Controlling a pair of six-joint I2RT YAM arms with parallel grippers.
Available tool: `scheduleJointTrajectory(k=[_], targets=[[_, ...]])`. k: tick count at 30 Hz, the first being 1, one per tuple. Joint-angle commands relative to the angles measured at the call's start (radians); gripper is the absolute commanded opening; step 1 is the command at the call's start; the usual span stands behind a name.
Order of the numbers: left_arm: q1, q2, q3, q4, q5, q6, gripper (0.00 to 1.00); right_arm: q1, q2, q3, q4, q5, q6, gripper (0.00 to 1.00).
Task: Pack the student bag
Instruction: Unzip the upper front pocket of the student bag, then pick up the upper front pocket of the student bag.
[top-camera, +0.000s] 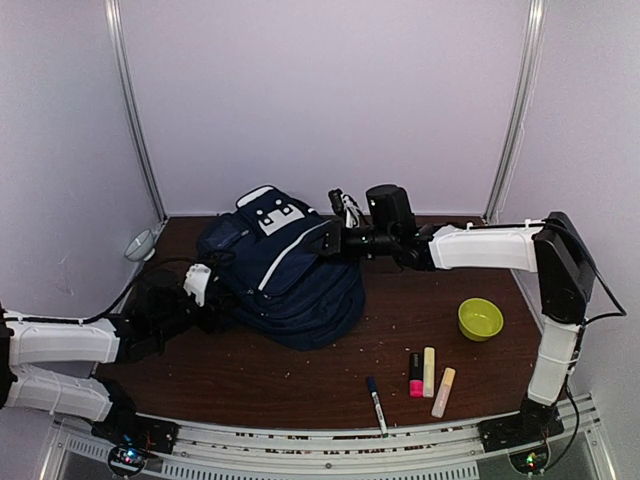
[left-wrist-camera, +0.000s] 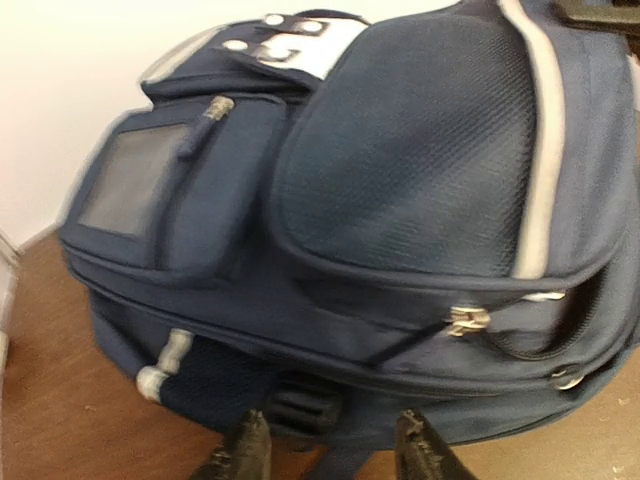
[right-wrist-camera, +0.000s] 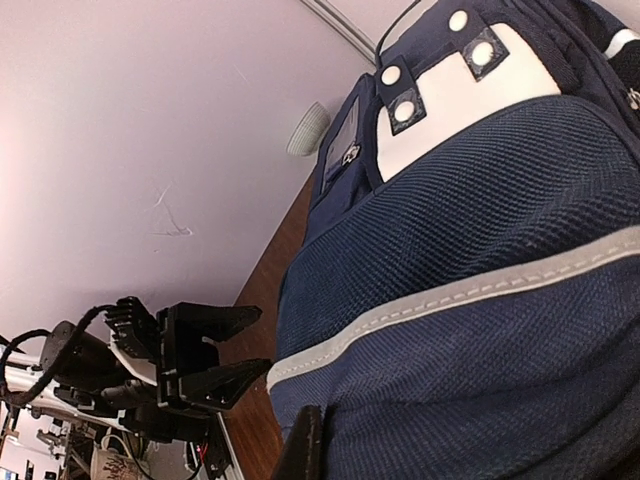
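The student bag is a big navy backpack with white trim and a white patch, lying at the middle of the table. It fills most of the left wrist view and the right half of the right wrist view. My left gripper is at the bag's left side, open. In its own view a dark strap buckle lies just beyond the gap between its fingers, apart from them. My right gripper is shut on the fabric at the bag's upper right edge. Only one of its fingers shows, pressed against the cloth.
A green bowl sits right of the bag. Near the front lie a pink highlighter, a yellow one, a pale orange one and a dark marker pen. A white bowl is at the back left corner.
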Motion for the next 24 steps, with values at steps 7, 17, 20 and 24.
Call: scheduleJointTrajectory(k=[7,17,20,24], targets=[[-0.173,-0.04,0.07,0.128,-0.023,0.339,0.81,0.024,-0.062,0.068,0.024,0.019,-0.02,0.24],[-0.242,0.303,0.347,0.093,-0.065,0.442,0.91,0.025,-0.161,-0.003,-0.171,0.175,-0.121,0.34],[-0.246,0.364,0.392,0.092,-0.086,0.454,0.9,0.024,-0.171,-0.009,-0.208,0.191,-0.145,0.35],[-0.246,0.363,0.406,0.098,-0.2,0.445,0.7,0.021,-0.195,-0.019,-0.285,0.216,-0.189,0.36]])
